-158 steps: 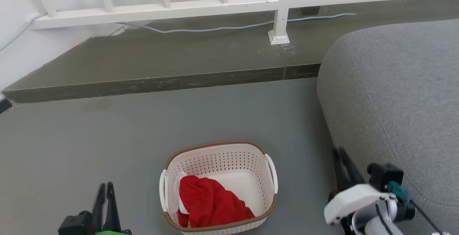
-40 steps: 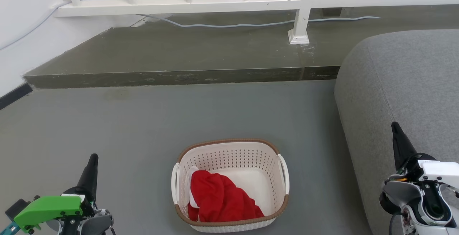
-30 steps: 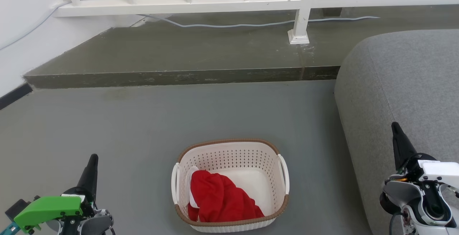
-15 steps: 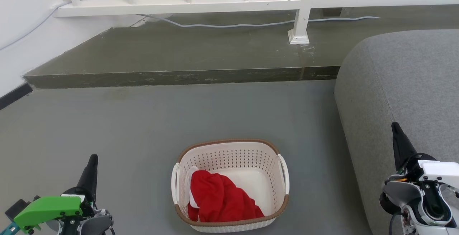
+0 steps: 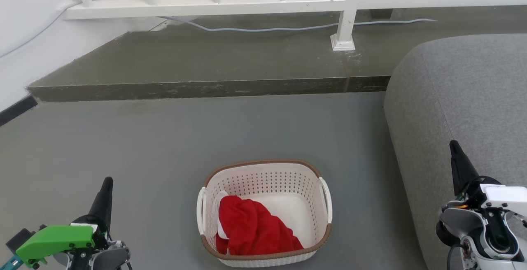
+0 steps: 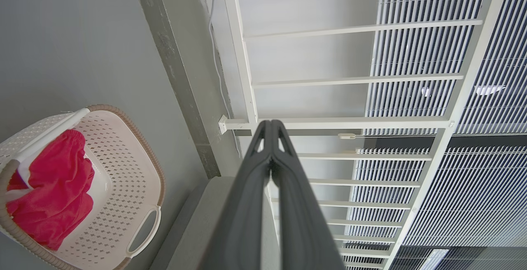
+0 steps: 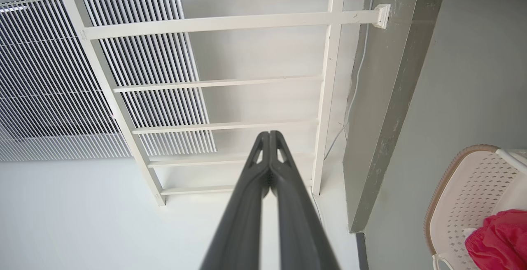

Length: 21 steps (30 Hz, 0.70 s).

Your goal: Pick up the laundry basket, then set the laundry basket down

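Left gripper [image 6: 271,124]: jaws pressed together, holding nothing. Right gripper [image 7: 270,134]: jaws likewise closed and empty, seen against the grey sofa [image 5: 465,97]. Laundry basket [image 5: 263,181] stands upright on the floor [image 5: 164,146] between the two grippers, apart from both, with red cloth [image 5: 255,229] inside.

You have one laundry basket [image 5: 263,179] with two handles [image 5: 200,210] (one per side), one red cloth [image 5: 253,229], two grippers: left gripper [image 5: 108,181] and right gripper [image 5: 453,144], one grey sofa [image 5: 465,97], one railing [image 5: 247,4], one cable [image 5: 255,29].
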### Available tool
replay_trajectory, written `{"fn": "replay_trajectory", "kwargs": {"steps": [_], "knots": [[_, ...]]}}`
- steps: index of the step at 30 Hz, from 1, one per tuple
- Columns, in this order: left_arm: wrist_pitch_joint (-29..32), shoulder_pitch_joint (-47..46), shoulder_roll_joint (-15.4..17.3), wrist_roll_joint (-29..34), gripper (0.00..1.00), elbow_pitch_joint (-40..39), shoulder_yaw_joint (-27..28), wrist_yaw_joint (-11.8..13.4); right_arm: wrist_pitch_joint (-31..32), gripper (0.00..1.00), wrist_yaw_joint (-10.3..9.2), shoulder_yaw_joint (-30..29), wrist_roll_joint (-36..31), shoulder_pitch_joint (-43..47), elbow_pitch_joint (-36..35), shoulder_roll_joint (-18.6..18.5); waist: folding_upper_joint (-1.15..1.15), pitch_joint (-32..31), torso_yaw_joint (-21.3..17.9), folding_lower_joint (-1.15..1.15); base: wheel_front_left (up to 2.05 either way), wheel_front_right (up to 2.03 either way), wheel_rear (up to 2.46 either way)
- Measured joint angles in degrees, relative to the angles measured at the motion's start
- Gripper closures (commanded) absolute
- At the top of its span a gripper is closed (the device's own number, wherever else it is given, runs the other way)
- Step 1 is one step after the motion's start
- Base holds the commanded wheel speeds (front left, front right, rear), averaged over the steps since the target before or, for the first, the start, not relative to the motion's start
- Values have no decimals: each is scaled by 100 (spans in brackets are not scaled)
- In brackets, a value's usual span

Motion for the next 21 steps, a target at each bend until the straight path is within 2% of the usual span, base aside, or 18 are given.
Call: {"fn": "replay_trajectory", "kwargs": {"steps": [21], "knots": [[0, -2, -1, 0, 100, 7, 5, -1, 1, 100, 7, -7, 0, -1, 2, 1, 0, 0, 0, 0, 0, 0, 0]]}}
